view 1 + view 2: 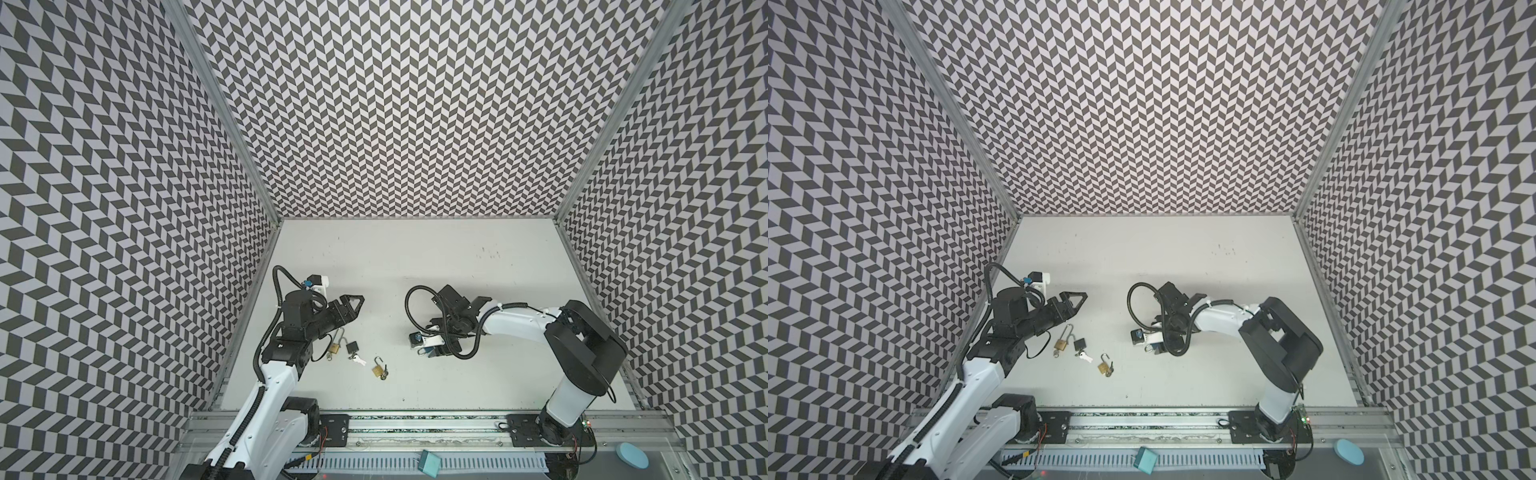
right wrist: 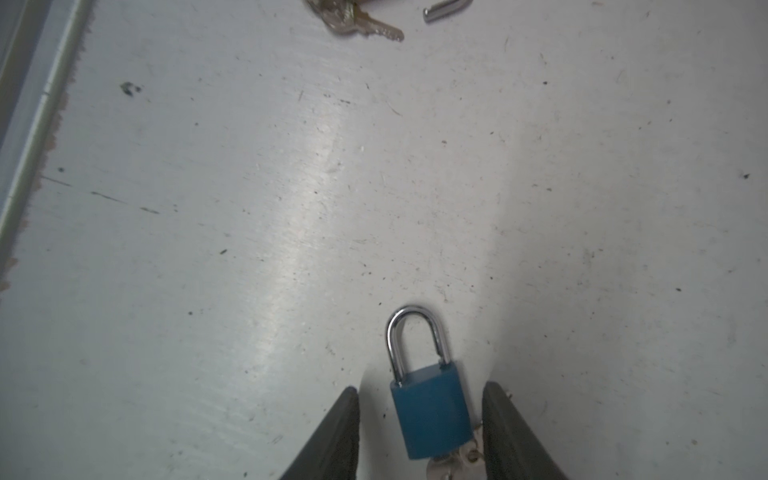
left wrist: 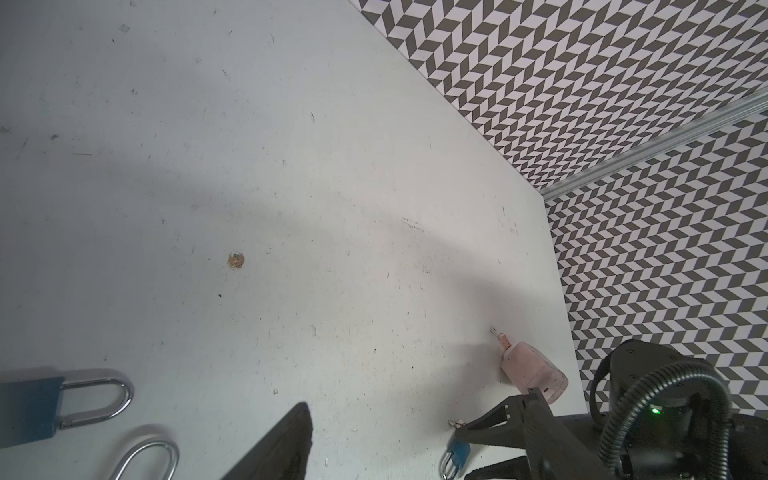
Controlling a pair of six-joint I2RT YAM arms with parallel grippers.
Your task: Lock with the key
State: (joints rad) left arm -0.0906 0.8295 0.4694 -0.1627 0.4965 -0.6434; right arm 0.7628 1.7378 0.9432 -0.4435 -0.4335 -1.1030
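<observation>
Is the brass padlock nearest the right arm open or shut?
Open: on the brass padlock, one end of the shackle hangs free of the body.

No lettering, brand, number or sign can be read anywhere. The two small brass padlocks (image 1: 377, 369) (image 1: 332, 348) lying on the white desk (image 1: 415, 257) are too small in both top views for any stamp to be made out. The blue metal padlock with a steel shackle (image 2: 430, 411), seen close in the right wrist view, shows only a plain painted face.
</observation>
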